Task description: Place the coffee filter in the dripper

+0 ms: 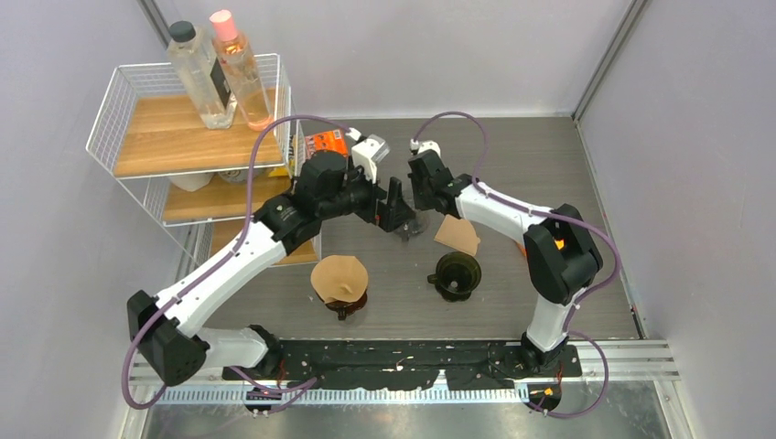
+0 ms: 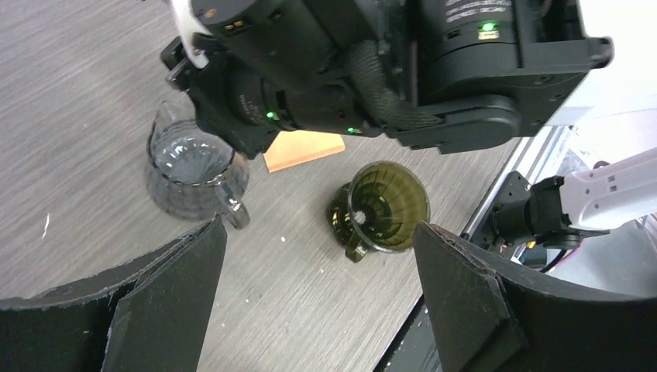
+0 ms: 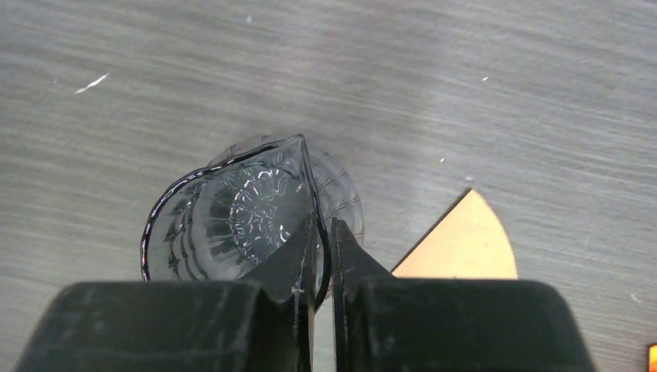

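Observation:
A folded brown coffee filter lies flat on the table; it also shows in the left wrist view and the right wrist view. A clear glass jug stands just left of it. My right gripper is shut on its rim, one finger inside the jug and one outside. A dark green dripper sits empty nearer the arms. My left gripper is open and empty, hovering beside the clear jug and facing the right gripper.
Another dripper with a brown filter opened in it stands front left of centre. A white wire shelf with two bottles fills the back left. An orange box lies behind the left arm.

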Tool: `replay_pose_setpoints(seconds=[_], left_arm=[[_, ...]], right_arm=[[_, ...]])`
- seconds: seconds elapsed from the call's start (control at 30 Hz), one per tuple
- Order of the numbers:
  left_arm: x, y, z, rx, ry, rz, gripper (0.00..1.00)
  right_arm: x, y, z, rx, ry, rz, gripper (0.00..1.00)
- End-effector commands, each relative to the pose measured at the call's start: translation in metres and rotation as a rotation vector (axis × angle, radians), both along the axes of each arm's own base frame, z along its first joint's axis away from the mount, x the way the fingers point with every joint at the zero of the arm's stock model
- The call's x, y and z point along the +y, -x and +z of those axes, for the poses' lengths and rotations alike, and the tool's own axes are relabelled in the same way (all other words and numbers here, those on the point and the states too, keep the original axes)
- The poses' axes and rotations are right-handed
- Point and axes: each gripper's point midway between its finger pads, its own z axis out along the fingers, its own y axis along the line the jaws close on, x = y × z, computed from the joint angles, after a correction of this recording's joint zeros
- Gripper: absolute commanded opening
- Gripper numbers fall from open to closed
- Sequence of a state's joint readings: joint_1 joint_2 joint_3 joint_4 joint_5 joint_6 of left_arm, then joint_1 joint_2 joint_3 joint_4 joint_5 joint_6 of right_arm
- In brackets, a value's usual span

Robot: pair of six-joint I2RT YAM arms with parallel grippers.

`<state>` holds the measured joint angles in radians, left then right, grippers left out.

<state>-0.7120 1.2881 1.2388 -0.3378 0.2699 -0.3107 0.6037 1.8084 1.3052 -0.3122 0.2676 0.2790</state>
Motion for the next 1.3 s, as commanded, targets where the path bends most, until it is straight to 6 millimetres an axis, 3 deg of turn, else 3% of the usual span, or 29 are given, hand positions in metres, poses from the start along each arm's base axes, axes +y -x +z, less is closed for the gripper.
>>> replay_pose_setpoints(seconds=[0.0,0.23,0.37,0.53,0.63,0.7,0.77,0.8,0.83,0.87,0.9,0.93,0.97,1.0,1.03,1.07,1.1,1.13,1.17,1.27], left_arm=[[0.011,0.006,0.017,-0.06,0.06,0.04,0.99],[0.018,0.011,0.012,-0.062,0.058,0.055,0.99],[0.018,0.014,0.011,-0.064,0.056,0.046,0.99],[0.018,0.02,0.011,-0.062,0.055,0.03,0.99],[0.019,0.022,0.01,-0.066,0.054,0.024,0.99],[0.019,0.023,0.008,-0.067,0.05,0.018,0.99],[0.017,0.026,0.006,-0.067,0.047,-0.001,0.99],[0.017,0.027,0.005,-0.066,0.044,-0.01,0.99],[0.017,0.028,0.003,-0.061,0.042,-0.014,0.99],[0.016,0.028,0.002,-0.058,0.041,-0.016,0.99],[0.015,0.029,0.002,-0.06,0.041,-0.023,0.99],[0.015,0.031,0.001,-0.062,0.037,-0.033,0.99],[0.014,0.032,0.001,-0.065,0.036,-0.04,0.99],[0.012,0.032,0.0,-0.064,0.034,-0.046,0.99],[0.011,0.033,-0.001,-0.064,0.033,-0.054,0.99],[0.01,0.033,-0.002,-0.065,0.032,-0.063,0.99],[0.008,0.034,-0.003,-0.064,0.031,-0.073,0.99],[0.007,0.034,-0.003,-0.062,0.031,-0.079,0.99],[0.005,0.034,-0.003,-0.062,0.031,-0.085,0.99],[0.002,0.033,-0.006,-0.056,0.025,-0.092,0.99]], right_arm=[[0.013,0.005,0.026,-0.079,-0.072,0.003,0.1],[0.022,0.015,0.032,-0.076,-0.076,0.011,0.23],[0.027,0.018,0.046,-0.081,-0.115,0.023,0.34],[0.032,0.026,0.083,-0.117,-0.198,0.058,0.62],[0.022,0.031,0.099,-0.145,-0.216,0.038,0.77],[0.009,0.038,0.108,-0.159,-0.222,0.019,0.94],[-0.01,0.049,0.116,-0.171,-0.227,-0.006,0.97],[-0.023,0.055,0.106,-0.148,-0.207,-0.026,0.96],[-0.032,0.06,0.113,-0.167,-0.216,-0.035,0.96],[-0.047,0.067,0.099,-0.139,-0.198,-0.063,0.96],[-0.054,0.074,0.106,-0.155,-0.221,-0.063,0.95],[-0.068,0.08,0.091,-0.125,-0.208,-0.079,0.95],[-0.071,0.089,0.095,-0.125,-0.241,-0.055,0.96],[-0.085,0.098,0.079,-0.083,-0.227,-0.071,0.96],[-0.092,0.105,0.082,-0.078,-0.259,-0.066,0.95],[-0.098,0.118,0.065,-0.028,-0.244,-0.06,0.95],[-0.099,0.127,0.066,-0.022,-0.272,-0.041,0.95],[-0.103,0.139,0.053,0.019,-0.262,-0.035,0.95],[-0.102,0.147,0.055,0.018,-0.281,-0.011,0.96],[-0.104,0.173,0.035,0.082,-0.292,0.011,0.96]])
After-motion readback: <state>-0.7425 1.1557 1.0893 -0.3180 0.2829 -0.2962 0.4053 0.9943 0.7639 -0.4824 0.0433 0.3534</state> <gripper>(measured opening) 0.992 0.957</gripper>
